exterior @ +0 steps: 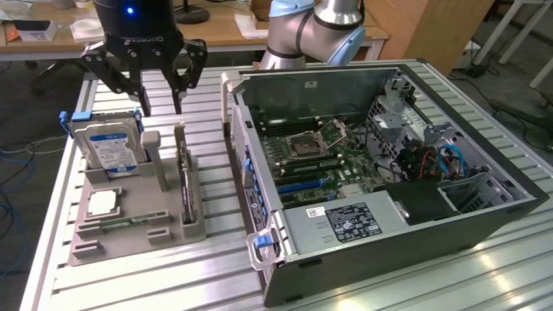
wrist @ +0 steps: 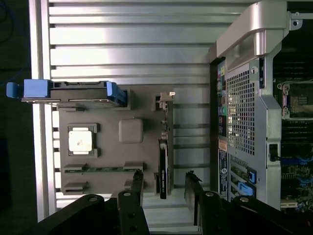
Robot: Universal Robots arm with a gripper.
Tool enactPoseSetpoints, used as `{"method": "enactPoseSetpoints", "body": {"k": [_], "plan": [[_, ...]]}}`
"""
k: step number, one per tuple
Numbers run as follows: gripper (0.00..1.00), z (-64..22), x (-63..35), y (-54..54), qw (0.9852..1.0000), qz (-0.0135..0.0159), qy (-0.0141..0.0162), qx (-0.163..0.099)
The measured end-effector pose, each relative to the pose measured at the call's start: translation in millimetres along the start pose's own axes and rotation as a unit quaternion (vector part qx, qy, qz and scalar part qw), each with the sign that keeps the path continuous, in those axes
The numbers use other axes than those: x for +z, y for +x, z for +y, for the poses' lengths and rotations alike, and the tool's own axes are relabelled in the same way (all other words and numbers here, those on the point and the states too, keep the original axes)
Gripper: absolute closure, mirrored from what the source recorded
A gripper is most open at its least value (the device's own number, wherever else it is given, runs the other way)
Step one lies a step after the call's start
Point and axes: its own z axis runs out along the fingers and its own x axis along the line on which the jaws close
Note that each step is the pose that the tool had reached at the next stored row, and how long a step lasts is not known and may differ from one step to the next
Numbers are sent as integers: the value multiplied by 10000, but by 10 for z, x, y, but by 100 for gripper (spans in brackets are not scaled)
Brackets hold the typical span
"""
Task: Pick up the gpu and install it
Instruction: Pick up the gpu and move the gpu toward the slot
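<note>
The gpu stands on its edge in a slot of the grey holder, on the side nearest the computer case. In the wrist view the gpu is a thin dark strip with its silver bracket at one end. My gripper hangs open high above the card, well clear of it. Seen from the wrist, the gripper has one black finger on each side of the card's line, with nothing between them.
The open computer case lies on the exterior view's right, motherboard exposed. The holder also carries a hard drive with blue rails, a CPU chip and a memory stick. A slatted aluminium table is underneath.
</note>
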Motion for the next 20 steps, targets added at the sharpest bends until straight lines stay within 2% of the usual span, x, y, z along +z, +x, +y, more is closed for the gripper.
{"method": "enactPoseSetpoints", "body": {"k": [7, 20], "plan": [[53, -60, 15, -2, 10000, 1, 0, -19], [53, -97, 40, -3, 10000, 2, -1, -47]]}}
